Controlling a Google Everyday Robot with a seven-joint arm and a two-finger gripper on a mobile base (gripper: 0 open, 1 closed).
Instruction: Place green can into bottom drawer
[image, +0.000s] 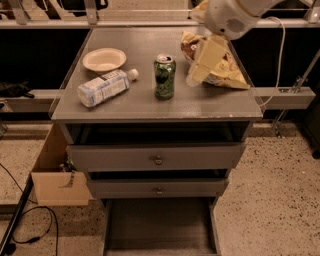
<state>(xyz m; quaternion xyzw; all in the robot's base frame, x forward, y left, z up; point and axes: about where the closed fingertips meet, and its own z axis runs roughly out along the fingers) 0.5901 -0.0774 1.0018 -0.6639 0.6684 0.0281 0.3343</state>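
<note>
The green can (164, 76) stands upright in the middle of the cabinet top (150, 109), between the plastic bottle (102, 88) on the left and the snack bag (227, 72) on the right. The gripper (196, 75) hangs just right of the can, not touching it; it is open. The bottom drawer (159, 227) is pulled out at the near side. The step in hand seems to be the reach. Next the gripper must move left and take the can around its body
</note>
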